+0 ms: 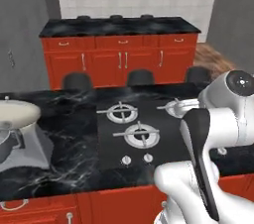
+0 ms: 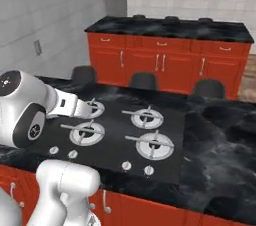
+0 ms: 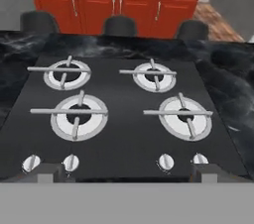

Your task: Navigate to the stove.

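Directly ahead in a black marble counter [image 2: 220, 135] over red cabinets [image 1: 44, 208]: the stove [image 3: 124, 134], with four burners and four knobs along its front edge in the hand view. Three dark stool backs [image 3: 119, 25] behind the counter, a second run of red cabinets [image 2: 165, 62] under a marble top by the tiled wall, and a grey appliance [image 1: 17, 139] at far left. Poised above the cooktop's front edge, the gripper [image 3: 124, 172], fingers spread wide, holding and touching nothing.
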You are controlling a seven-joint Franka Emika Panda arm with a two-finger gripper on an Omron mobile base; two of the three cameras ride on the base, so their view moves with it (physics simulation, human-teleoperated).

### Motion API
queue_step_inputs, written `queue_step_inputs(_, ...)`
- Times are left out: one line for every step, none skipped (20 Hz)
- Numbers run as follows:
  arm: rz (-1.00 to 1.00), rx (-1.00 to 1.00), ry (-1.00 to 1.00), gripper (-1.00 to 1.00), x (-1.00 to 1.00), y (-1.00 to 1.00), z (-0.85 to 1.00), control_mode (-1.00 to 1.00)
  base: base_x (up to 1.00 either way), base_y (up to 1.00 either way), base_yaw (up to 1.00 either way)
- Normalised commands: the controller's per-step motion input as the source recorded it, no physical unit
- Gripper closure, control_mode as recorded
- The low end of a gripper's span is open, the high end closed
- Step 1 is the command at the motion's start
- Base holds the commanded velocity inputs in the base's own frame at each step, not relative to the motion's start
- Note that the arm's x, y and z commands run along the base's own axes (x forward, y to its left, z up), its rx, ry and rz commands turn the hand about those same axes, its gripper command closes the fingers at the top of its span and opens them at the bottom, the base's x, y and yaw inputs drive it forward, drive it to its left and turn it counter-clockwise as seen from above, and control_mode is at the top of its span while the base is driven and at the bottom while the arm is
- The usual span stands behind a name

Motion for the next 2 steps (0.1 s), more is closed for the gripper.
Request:
queue_step_inputs(0.0, 0.0, 0.0, -1.0, 0.0, 0.0, 0.0, 1.0, 0.94, -0.24, 0.46)
queue_step_inputs(0.0, 0.0, 0.0, -1.0, 0.0, 0.0, 0.0, 1.0, 0.97, -0.21, 0.46)
